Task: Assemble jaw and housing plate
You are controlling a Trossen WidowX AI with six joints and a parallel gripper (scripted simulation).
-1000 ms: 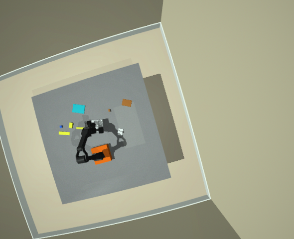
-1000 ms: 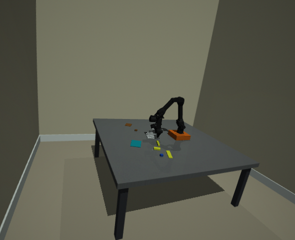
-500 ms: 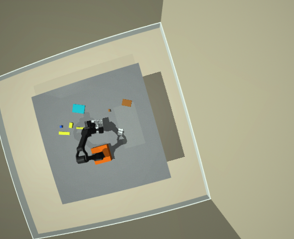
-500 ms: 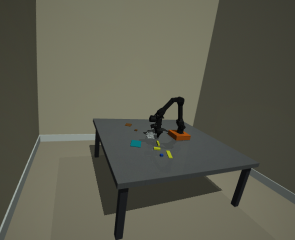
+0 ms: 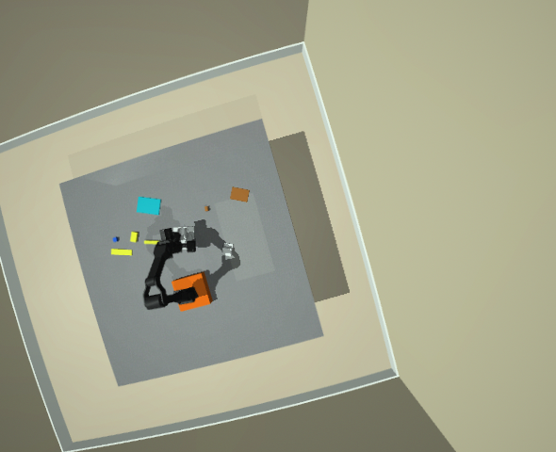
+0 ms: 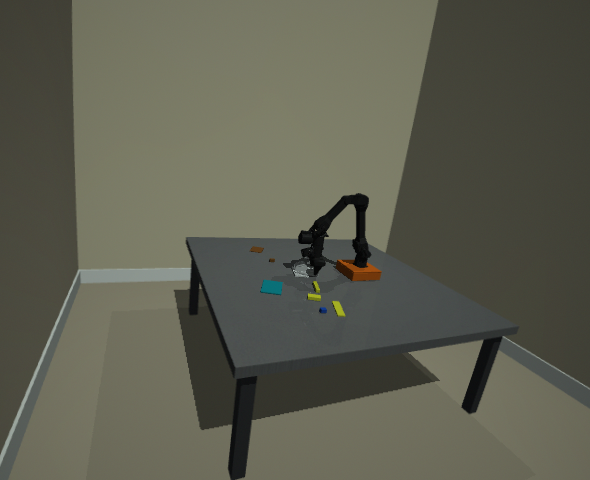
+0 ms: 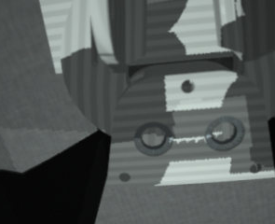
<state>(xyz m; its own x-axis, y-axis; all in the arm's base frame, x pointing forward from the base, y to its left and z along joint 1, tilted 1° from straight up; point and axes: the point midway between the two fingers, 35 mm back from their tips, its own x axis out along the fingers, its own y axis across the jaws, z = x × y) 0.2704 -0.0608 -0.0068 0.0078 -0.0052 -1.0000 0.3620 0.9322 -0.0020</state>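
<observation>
The grey housing plate [image 7: 202,151] shows in the wrist view with two ringed round holes and three small dark holes. My gripper [image 7: 182,130] [image 6: 314,269] is shut on it, with one black finger at each side edge. The pale assembly with the jaws [image 5: 186,232] [image 6: 300,269] [image 7: 83,89] lies under and around the plate on the table. Lighter round shapes show inside both ringed holes, but I cannot tell whether they are stub ends. The plate overlaps the rear of the assembly. Its height, its levelness, the jaw pins and the tooth mesh are hidden or too small to tell.
A small pale piece [image 5: 228,250] lies right of the assembly. An orange block [image 5: 203,286] [image 6: 370,275] is under the arm's base. A cyan slab [image 5: 149,205] [image 6: 271,287], yellow bars [image 5: 122,251] [image 6: 338,308], a blue piece [image 5: 115,239] and a brown slab [image 5: 239,194] lie around.
</observation>
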